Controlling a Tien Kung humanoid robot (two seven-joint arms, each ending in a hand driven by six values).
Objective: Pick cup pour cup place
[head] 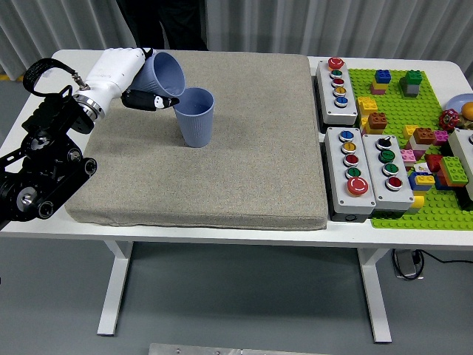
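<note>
Tilted blue cup [164, 72], gripped by the left hand [133, 78], leans over the upright cup [196, 117].

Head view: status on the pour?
Left hand shut on tilted blue cup, mouth angled over upright cup on grey mat. Right hand not in view. Nothing in the way.

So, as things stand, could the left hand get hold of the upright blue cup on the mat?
Probably not yet. The left hand is shut on the tilted cup, held over the upright cup's rim. Nothing on the mat blocks the way; the hand is simply occupied.
</note>
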